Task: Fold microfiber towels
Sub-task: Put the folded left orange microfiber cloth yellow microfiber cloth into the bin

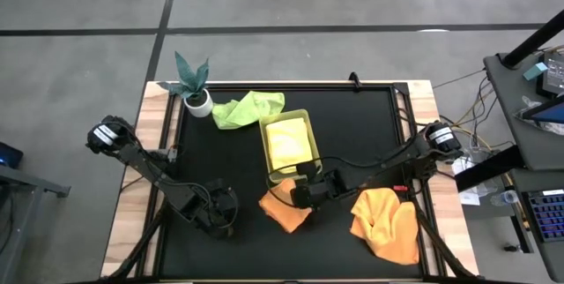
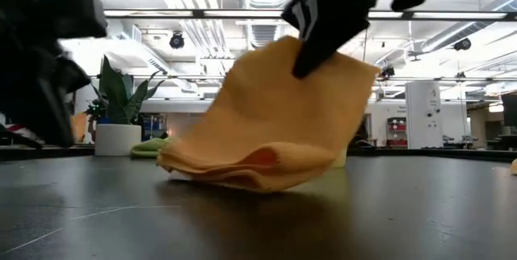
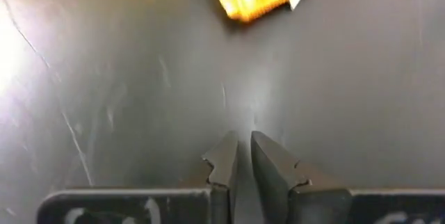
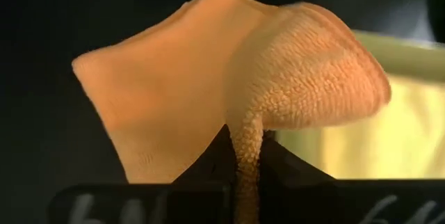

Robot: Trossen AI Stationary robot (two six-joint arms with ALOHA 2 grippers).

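Two orange towels lie on the black table (image 1: 220,160): one (image 1: 286,211) at lower centre of the high view, pinched and lifted at its upper edge by the right gripper (image 1: 304,193), the other (image 1: 388,222) crumpled at lower right, near the table's right edge. In the right wrist view the fingers (image 4: 208,165) clamp a fold of the cloth between them, the rest fanning up and away. The low view shows that towel (image 2: 275,123) raised on one side like a tent, its lower edge resting on the table. A pale yellow towel (image 1: 288,143) lies in the tray (image 1: 305,118) at centre, just above the gripper. A green towel (image 1: 247,108) lies at upper centre beside a small potted plant (image 1: 195,85). The left gripper (image 1: 220,209) sits at lower left, its fingers (image 3: 268,165) nearly together over bare table, holding nothing.
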